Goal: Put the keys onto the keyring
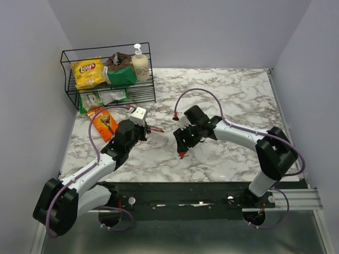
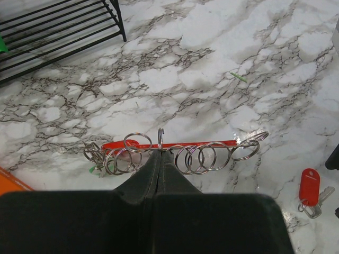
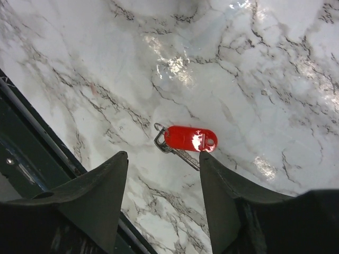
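Note:
The keyring (image 2: 175, 144), a thin red bar strung with several silvery rings, is held above the marble table by my left gripper (image 2: 160, 153), which is shut on one of its rings. From above the keyring (image 1: 157, 129) pokes out of the left gripper (image 1: 150, 129) towards the middle. A key with a red plastic head (image 3: 190, 138) lies flat on the table, just beyond the tip of my right gripper (image 3: 163, 156), which is open with nothing between its fingers. That red key (image 2: 309, 185) is also at the lower right of the left wrist view. A greenish bit (image 2: 93, 169) hangs at the keyring's left end.
A black wire rack (image 1: 69, 90) at the back left holds a Lay's bag (image 1: 88, 72), a green packet (image 1: 121, 75) and a soap bottle (image 1: 140, 64). An orange package (image 1: 103, 124) lies beside the left arm. A dark rail (image 3: 32, 143) runs along the table's near edge.

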### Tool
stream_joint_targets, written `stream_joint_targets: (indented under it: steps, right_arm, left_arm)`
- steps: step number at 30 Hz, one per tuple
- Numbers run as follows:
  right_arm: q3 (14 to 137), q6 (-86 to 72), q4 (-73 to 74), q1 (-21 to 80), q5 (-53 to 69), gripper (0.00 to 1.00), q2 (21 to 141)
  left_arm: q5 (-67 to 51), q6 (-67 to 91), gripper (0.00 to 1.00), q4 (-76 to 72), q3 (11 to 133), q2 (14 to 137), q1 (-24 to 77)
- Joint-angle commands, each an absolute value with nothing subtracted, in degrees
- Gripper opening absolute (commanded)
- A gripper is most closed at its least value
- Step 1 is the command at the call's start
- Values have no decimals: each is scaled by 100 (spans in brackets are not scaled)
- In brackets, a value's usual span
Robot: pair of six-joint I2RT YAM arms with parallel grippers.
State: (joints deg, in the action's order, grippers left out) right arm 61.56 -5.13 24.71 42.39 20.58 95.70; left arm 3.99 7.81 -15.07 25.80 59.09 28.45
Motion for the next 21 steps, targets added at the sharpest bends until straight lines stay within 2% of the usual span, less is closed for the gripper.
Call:
stream_joint_targets:
  steps: [1, 12, 21]
  right_arm:
    - [6363, -53, 2321, 4482, 1899, 66, 9799]
    - [6100, 360, 1538, 5018, 1020, 66, 10089]
    - [6135, 308, 1696, 5010, 1081, 58, 10424]
  left_arm:
    - [264, 870, 0, -1538, 2698, 5941, 2795]
    - [246, 905, 0, -1468, 2689, 5906, 2760]
    - [193, 905, 0, -1433, 2716, 5897, 2751]
